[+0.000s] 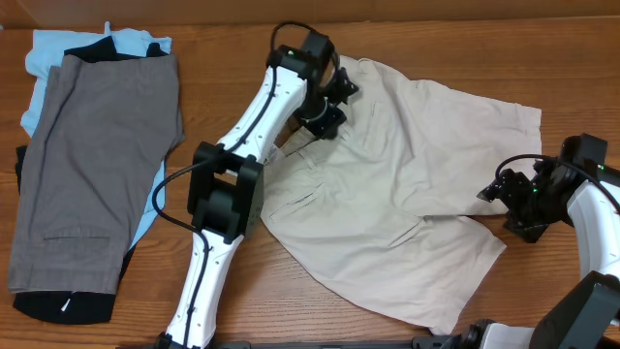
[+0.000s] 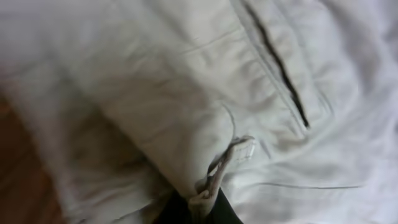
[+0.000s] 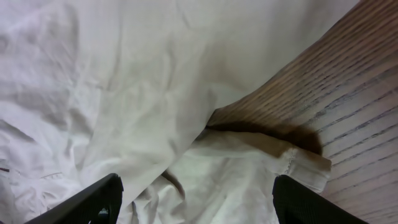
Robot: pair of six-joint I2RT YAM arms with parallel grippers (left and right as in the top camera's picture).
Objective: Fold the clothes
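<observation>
**Task item.** We find the beige shorts spread mostly flat and unfolded at the centre-right of the wooden table. The waistband lies toward the left arm and the leg hems toward the right arm.

**Other items.** A separate pile sits well apart at the table's left end: grey-brown shorts over a light blue garment and a black garment. Neither arm touches it.

**Left gripper.** It is positioned near the middle of the waistband. In the left wrist view the cloth gathers into the dark fingertips at the lower edge. This is just beside a small pale tab, which may be a loop or a tag; we cannot tell. The pocket slit lies above it. We read the jaws as clamped on the waistband cloth, though the fingers are largely hidden.

**Right gripper.** It is positioned at the hem edge of the shorts. Its fingers stand wide apart, with a hem corner and bare wood between them. It holds nothing.

**Step in hand.** In our judgement this is the pulling of the shorts to the left across the table. One end is secured and the other is not, and no fold is made yet.

**Next move.** The left gripper needs to drag the shorts further left, then let go. Both arms should then take hold, lift evenly and carry one half over the other. An uneven lift risks dragging and bunching the cloth.
</observation>
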